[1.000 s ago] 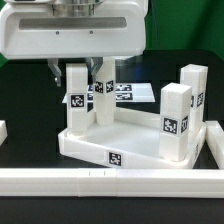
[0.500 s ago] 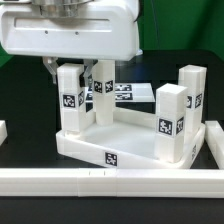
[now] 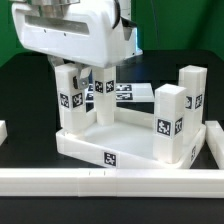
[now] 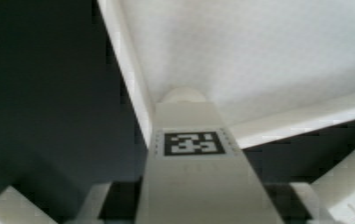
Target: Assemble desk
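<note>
The tabletop lies upturned on the black table, four legs standing in its corner sockets. At about ten o'clock the gripper has turned since a second ago, jaws straddling the leg, likely screwing it in. Whether they clamp it, I cannot tell.

My wrist sits toward the exterior view's left, and my pincer points down, its fingers spread apart either side.
</note>
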Tool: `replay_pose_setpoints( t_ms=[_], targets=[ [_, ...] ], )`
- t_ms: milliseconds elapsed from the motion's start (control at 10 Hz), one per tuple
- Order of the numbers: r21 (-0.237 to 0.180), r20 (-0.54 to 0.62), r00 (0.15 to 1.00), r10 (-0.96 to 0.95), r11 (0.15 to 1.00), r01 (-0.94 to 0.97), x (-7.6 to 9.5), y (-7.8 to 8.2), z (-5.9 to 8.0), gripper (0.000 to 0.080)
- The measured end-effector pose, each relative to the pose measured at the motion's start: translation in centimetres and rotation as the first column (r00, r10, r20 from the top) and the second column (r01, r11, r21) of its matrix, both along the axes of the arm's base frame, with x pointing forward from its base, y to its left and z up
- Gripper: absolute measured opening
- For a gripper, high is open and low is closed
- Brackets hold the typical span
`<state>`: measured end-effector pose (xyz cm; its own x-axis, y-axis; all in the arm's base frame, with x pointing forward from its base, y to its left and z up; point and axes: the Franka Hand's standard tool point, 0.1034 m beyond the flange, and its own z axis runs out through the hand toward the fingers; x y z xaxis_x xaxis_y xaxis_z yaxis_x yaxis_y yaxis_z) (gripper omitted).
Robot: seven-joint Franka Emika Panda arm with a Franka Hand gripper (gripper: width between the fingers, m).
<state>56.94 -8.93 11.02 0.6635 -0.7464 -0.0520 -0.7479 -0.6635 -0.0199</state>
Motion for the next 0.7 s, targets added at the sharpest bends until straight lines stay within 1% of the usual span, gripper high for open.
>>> replay_pose_setpoints(
  t_ms=[200, 300, 400, 500, 600, 700],
  targets=[
    [0.0, -0.005, 0.994, -0.112, 0.994, 0.112, -0.01, 0.0, -0.02, 0.0288],
    [0.03, 0.0, 0.954, -0.301, 0.953, 0.301, -0.02, -0.2, -0.07, 0.0288],
    [0.047, 0.007, 0.911, -0.411, 0.911, 0.411, 0.05, -0.35, -0.08, 0.0288],
    [0.052, 0.009, 0.869, -0.495, 0.868, 0.494, 0.18, -0.4, -0.09, 0.0288],
    [0.068, 0.013, 0.799, -0.601, 0.798, 0.599, 0.38, -0.44, -0.13, 0.0288],
    [0.068, 0.006, 0.733, -0.68, 0.732, 0.678, 0.48, -0.38, -0.12, 0.0288]
  ],
)
